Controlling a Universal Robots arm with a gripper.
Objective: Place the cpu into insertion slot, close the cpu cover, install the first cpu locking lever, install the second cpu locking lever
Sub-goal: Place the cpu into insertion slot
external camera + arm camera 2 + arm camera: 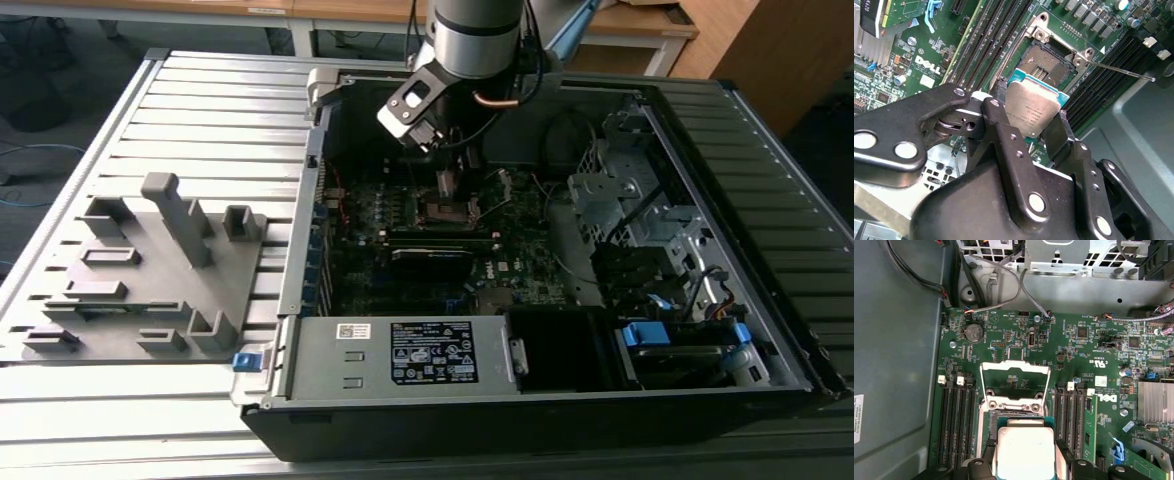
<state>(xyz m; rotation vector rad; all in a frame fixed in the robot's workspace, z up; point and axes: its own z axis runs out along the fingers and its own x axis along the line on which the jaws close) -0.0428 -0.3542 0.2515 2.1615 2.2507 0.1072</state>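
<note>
Step in hand, by my reading, is the first: placing the cpu. Cover and levers are not yet done. The case (534, 425) lies open on the table (214, 90), with a grey fixture (160, 260) on the exterior view's left, well apart from the work. My arm (474, 35) reaches down into the far part of the case, over the board (1019, 340). My gripper (1029, 127) is clenched on the cpu (1031, 105) by two opposite edges, metal top showing. The chip hangs just over the slot (1046, 65), apparently not seated; whether it is level I cannot tell. The cover (1013, 365) stands raised beyond the slot, clear of the path. One lever (1124, 70) is swung out sideways. Seating calls for the chip level, square to the slot rim, with no side force. Memory slots (956, 420) flank the slot, leaving my fingers (999, 130) little room.
</note>
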